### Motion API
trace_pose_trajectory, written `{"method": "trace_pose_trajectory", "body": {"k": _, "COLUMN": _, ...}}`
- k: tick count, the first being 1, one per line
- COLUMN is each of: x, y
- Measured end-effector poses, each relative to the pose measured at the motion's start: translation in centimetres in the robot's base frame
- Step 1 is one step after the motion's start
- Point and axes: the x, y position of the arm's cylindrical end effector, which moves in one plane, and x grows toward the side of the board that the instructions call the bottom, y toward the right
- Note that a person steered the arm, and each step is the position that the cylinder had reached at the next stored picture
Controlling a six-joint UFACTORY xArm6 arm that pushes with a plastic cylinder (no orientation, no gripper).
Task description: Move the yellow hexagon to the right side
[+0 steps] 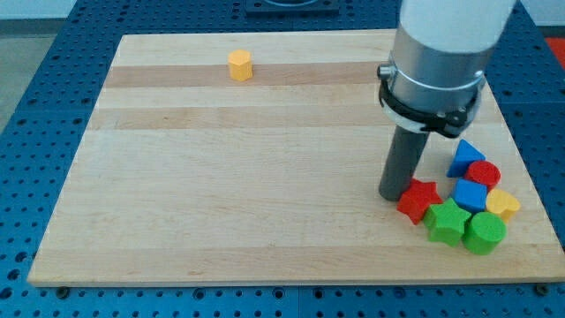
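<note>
The yellow hexagon (239, 64) sits alone near the top edge of the wooden board (221, 177), left of the middle. My tip (393, 195) rests on the board far to the view's right and lower down, touching or just beside the left side of a red star (418, 200). The tip is a long way from the yellow hexagon.
A cluster of blocks lies at the view's lower right: a blue triangle (463, 157), a red cylinder (483, 173), a blue block (470, 194), a yellow block (502, 205), a green star (447, 221) and a green cylinder (484, 233). The board's right edge is just beyond them.
</note>
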Motion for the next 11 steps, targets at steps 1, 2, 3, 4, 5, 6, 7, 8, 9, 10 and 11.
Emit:
{"method": "trace_pose_trajectory", "body": {"k": 1, "x": 0.3, "y": -1.4}}
{"method": "trace_pose_trajectory", "body": {"k": 2, "x": 0.2, "y": -10.3}}
{"method": "trace_pose_trajectory", "body": {"k": 3, "x": -2.0, "y": -21.9}}
{"method": "trace_pose_trajectory", "body": {"k": 4, "x": -10.3, "y": -27.0}}
{"method": "trace_pose_trajectory", "body": {"k": 5, "x": -18.9, "y": -28.9}}
{"method": "trace_pose_trajectory", "body": {"k": 6, "x": -25.9, "y": -28.6}}
{"method": "trace_pose_trajectory", "body": {"k": 7, "x": -27.9, "y": -25.3}}
{"method": "trace_pose_trajectory", "body": {"k": 8, "x": -24.9, "y": -21.8}}
{"method": "trace_pose_trajectory", "body": {"k": 9, "x": -21.5, "y": -20.3}}
{"method": "trace_pose_trajectory", "body": {"k": 10, "x": -18.5, "y": -17.1}}
{"method": "trace_pose_trajectory", "body": {"k": 11, "x": -19.3, "y": -14.6}}
